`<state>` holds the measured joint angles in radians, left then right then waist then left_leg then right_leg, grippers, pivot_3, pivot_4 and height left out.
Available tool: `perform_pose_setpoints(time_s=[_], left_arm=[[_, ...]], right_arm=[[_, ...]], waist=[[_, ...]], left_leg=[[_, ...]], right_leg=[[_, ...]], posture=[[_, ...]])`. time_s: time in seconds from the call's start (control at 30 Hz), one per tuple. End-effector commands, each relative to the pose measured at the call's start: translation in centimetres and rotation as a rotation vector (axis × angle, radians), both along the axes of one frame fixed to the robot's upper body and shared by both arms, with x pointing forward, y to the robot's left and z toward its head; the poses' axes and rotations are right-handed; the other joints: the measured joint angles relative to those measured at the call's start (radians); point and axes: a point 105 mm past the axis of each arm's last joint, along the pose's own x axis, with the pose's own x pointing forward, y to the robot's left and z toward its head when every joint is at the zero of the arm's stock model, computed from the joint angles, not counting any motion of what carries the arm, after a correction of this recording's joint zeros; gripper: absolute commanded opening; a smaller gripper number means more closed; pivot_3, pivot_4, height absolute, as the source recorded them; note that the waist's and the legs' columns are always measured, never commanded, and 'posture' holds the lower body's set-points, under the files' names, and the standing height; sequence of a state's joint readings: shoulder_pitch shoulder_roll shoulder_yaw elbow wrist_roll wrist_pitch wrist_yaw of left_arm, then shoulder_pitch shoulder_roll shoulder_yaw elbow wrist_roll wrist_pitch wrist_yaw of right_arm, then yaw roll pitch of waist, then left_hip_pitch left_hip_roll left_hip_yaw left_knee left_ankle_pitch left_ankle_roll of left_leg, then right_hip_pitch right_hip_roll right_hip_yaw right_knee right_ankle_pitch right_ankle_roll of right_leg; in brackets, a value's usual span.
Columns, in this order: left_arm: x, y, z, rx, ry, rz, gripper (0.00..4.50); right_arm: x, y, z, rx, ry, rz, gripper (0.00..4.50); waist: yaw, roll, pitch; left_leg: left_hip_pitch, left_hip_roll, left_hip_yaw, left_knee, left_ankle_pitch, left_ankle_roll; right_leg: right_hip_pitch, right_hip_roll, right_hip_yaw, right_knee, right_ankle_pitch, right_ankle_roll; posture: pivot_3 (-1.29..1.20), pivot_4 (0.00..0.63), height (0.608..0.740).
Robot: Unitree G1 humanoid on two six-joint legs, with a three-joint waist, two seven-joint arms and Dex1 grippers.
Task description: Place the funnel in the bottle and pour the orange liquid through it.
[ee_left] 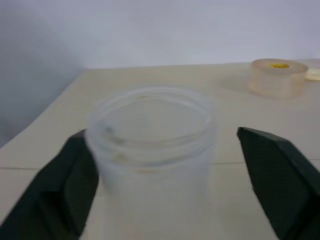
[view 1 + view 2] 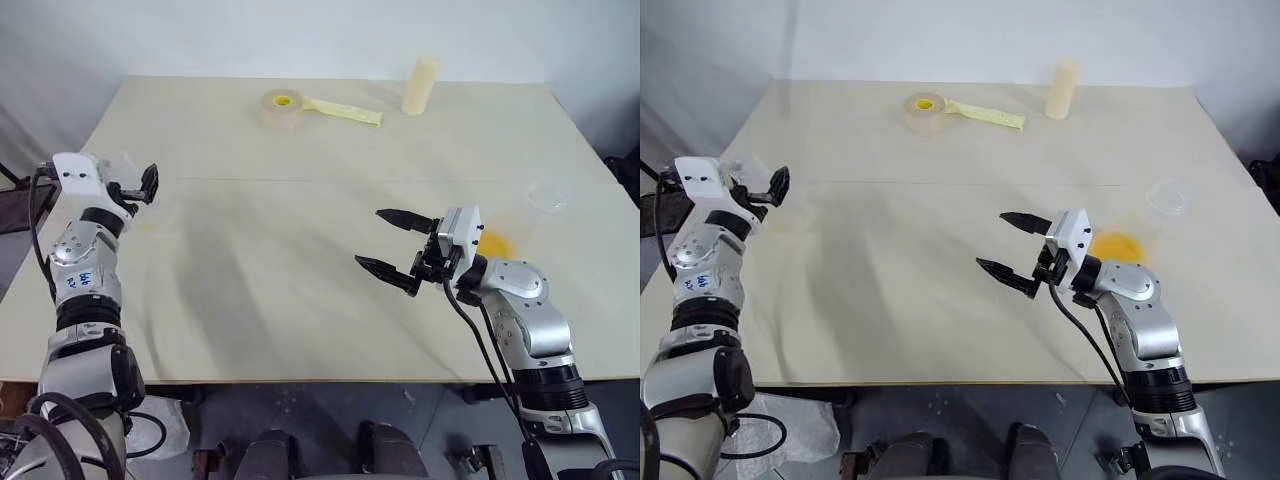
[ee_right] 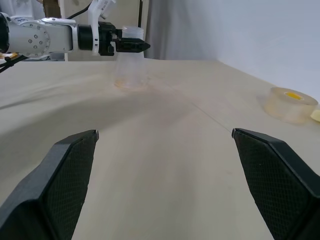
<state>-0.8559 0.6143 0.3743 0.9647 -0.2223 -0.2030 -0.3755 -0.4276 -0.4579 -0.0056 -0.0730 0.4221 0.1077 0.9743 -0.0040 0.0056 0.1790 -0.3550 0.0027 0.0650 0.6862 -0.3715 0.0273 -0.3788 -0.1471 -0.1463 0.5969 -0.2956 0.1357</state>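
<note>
The clear bottle [image 1: 152, 145] stands upright near the table's left edge, with a faint orange tint at its base [image 3: 128, 82]. My left gripper [image 1: 165, 192] is open around its neck: one finger touches the neck and the other stands off it. My right gripper [image 2: 395, 243] hovers open and empty over the table's right half, pointing left. Beside that arm, orange liquid [image 2: 1116, 245] shows in what looks like a clear cup. The clear round rim near the right edge is the top of that cup.
A tape roll [image 2: 283, 106] with a yellow strip [image 2: 345, 111] and a cream cylinder [image 2: 421, 84] stand at the back of the table [image 2: 300, 290]. The table's left edge runs close beside the bottle.
</note>
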Motion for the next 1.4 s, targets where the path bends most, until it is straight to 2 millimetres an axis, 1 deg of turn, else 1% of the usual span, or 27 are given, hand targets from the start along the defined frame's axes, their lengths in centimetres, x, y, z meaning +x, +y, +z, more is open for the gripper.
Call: perform_pose_setpoints(time_s=[0.03, 0.1, 0.17, 0.23, 0.33, 0.37, 0.4, 0.5, 0.57, 0.63, 0.7, 0.8, 0.87, 0.93, 1.1, 1.17, 1.33, 1.4], left_arm=[[-0.3, 0.6, 1.3, 0.013, -0.016, 0.001, 2.95], [-0.5, 0.7, 1.2, 0.018, -0.008, -0.008, 2.37], [-0.7, 0.6, 1.2, 0.026, -0.003, -0.027, 2.34], [-0.8, -0.5, 2.2, 0.045, -0.028, -0.087, 2.34], [-0.9, -3.1, 3.6, 0.066, -0.054, -0.212, 2.34], [-0.9, -5.2, 4.2, 0.088, -0.059, -0.301, 2.34], [-1.0, -6.6, 4.5, 0.104, -0.060, -0.363, 2.34], [-1.6, -12.2, 5.5, 0.148, -0.085, -0.581, 2.34], [-1.9, -15.4, 5.5, 0.151, -0.072, -0.690, 2.34], [-2.2, -18.0, 5.1, 0.159, -0.041, -0.790, 2.34], [-2.6, -19.7, 4.9, 0.162, -0.030, -0.861, 2.34], [-3.7, -24.0, 4.1, 0.159, -0.013, -1.047, 2.34], [-4.3, -25.6, 3.7, 0.168, -0.002, -1.122, 2.34], [-4.4, -26.8, 2.6, 0.214, 0.036, -1.159, 2.34], [-4.6, -28.6, 0.8, 0.273, 0.080, -1.210, 2.34], [-4.6, -28.9, 0.2, 0.304, 0.095, -1.219, 2.34], [-4.3, -29.1, -0.4, 0.339, 0.124, -1.223, 2.34], [-4.3, -29.1, -0.6, 0.343, 0.135, -1.221, 3.06]], right_arm=[[-0.4, -0.1, 1.8, 0.019, -0.071, -0.002, 4.50], [-0.5, -0.3, 1.9, 0.020, -0.073, -0.007, 4.50], [-0.5, -0.5, 1.8, 0.016, -0.073, -0.009, 4.50], [-0.5, -0.7, 1.9, 0.012, -0.076, -0.014, 4.50], [-0.4, -1.0, 2.2, 0.010, -0.083, -0.021, 4.50], [-0.3, -1.2, 2.4, 0.006, -0.087, -0.025, 4.50], [-0.3, -1.4, 2.5, 0.004, -0.090, -0.027, 4.50], [-0.6, -1.8, 2.6, -0.025, -0.089, -0.012, 4.50], [-1.2, -2.1, 2.3, -0.053, -0.079, 0.013, 4.50], [-1.6, -2.4, 2.0, -0.073, -0.060, 0.025, 4.50], [-1.9, -2.6, 1.8, -0.081, -0.043, 0.033, 4.50], [-2.8, -3.2, 1.1, -0.097, -0.009, 0.025, 4.50], [-3.2, -3.5, 0.9, -0.103, -0.003, 0.009, 4.50], [-3.4, -3.8, 0.8, -0.093, -0.010, -0.027, 4.50], [-4.3, -4.1, 0.6, -0.077, -0.014, -0.082, 4.50], [-4.5, -4.2, 0.5, -0.075, -0.016, -0.097, 4.50], [-4.8, -4.3, 0.5, -0.071, -0.016, -0.117, 4.50], [-4.9, -4.3, 0.5, -0.069, -0.017, -0.122, 4.50]], waist=[[-0.001, 0.000, 0.000], [-0.001, 0.000, 0.000], [-0.001, 0.000, 0.000], [0.000, 0.000, 0.000], [0.002, -0.001, 0.001], [0.004, -0.001, 0.001], [0.006, -0.002, 0.001], [0.008, -0.002, 0.001], [0.012, -0.002, 0.001], [0.010, -0.002, 0.001], [0.007, -0.002, 0.001], [0.006, -0.002, 0.001], [0.010, -0.002, 0.001], [0.014, -0.002, 0.001], [0.027, -0.002, 0.001], [0.028, -0.002, 0.001], [0.032, -0.002, 0.001], [0.032, -0.002, 0.001]], left_leg=[[0.000, 0.000, 0.000, 0.000, 0.000, 0.000], [0.000, 0.000, 0.000, 0.000, 0.000, 0.000], [0.000, 0.000, 0.000, 0.000, 0.000, 0.000], [0.000, 0.000, -0.001, 0.000, 0.000, 0.000], [0.000, 0.000, -0.001, 0.001, 0.000, 0.000], [-0.001, 0.000, -0.002, 0.002, 0.000, 0.000], [-0.003, 0.000, -0.003, 0.003, 0.000, 0.000], [-0.008, -0.001, -0.007, 0.010, 0.000, 0.000], [-0.011, -0.002, -0.010, 0.013, 0.000, 0.000], [-0.013, -0.002, -0.012, 0.013, 0.000, 0.000], [-0.013, -0.001, -0.012, 0.013, 0.000, 0.000], [-0.013, -0.001, -0.011, 0.013, 0.000, 0.000], [-0.013, -0.001, -0.011, 0.013, 0.000, 0.000], [-0.014, -0.002, -0.011, 0.014, 0.000, 0.000], [-0.013, -0.001, -0.010, 0.014, 0.000, 0.000], [-0.014, -0.001, -0.009, 0.014, 0.000, 0.001], [-0.014, -0.001, -0.009, 0.014, 0.000, 0.001], [-0.014, -0.002, -0.009, 0.015, 0.000, 0.001]], right_leg=[[0.000, 0.000, -0.001, 0.000, 0.000, 0.000], [0.000, -0.001, -0.002, 0.001, 0.000, 0.000], [0.000, -0.001, -0.004, 0.001, 0.000, 0.000], [0.000, -0.002, -0.004, 0.002, 0.000, 0.000], [0.000, -0.002, -0.005, 0.003, 0.000, 0.000], [0.000, -0.002, -0.005, 0.003, 0.000, 0.000], [0.000, -0.002, -0.006, 0.003, 0.000, 0.000], [0.000, -0.003, -0.008, 0.003, 0.000, 0.000], [0.000, -0.003, -0.009, 0.003, 0.000, 0.000], [0.000, -0.003, -0.010, 0.003, 0.000, 0.000], [0.000, -0.002, -0.012, 0.003, 0.000, 0.000], [0.000, -0.002, -0.012, 0.003, 0.000, 0.000], [0.000, -0.003, -0.012, 0.002, 0.000, 0.000], [0.000, -0.003, -0.012, 0.002, 0.000, 0.000], [0.000, -0.003, -0.012, 0.001, 0.000, 0.000], [0.000, -0.003, -0.011, 0.000, 0.000, 0.000], [0.000, -0.003, -0.011, 0.000, 0.000, 0.000], [0.000, -0.003, -0.011, 0.000, 0.000, 0.000]], posture=[[0.00, 0.150, 0.740], [0.00, 0.150, 0.740], [0.00, 0.150, 0.740], [0.00, 0.150, 0.740], [0.00, 0.150, 0.740], [0.00, 0.150, 0.740], [0.00, 0.150, 0.740], [0.00, 0.150, 0.740], [0.00, 0.150, 0.740], [0.00, 0.150, 0.740], [0.00, 0.150, 0.740], [0.00, 0.150, 0.740], [0.00, 0.150, 0.740], [0.00, 0.150, 0.740], [0.00, 0.150, 0.740], [0.00, 0.150, 0.740], [0.00, 0.150, 0.740], [0.00, 0.150, 0.740]])
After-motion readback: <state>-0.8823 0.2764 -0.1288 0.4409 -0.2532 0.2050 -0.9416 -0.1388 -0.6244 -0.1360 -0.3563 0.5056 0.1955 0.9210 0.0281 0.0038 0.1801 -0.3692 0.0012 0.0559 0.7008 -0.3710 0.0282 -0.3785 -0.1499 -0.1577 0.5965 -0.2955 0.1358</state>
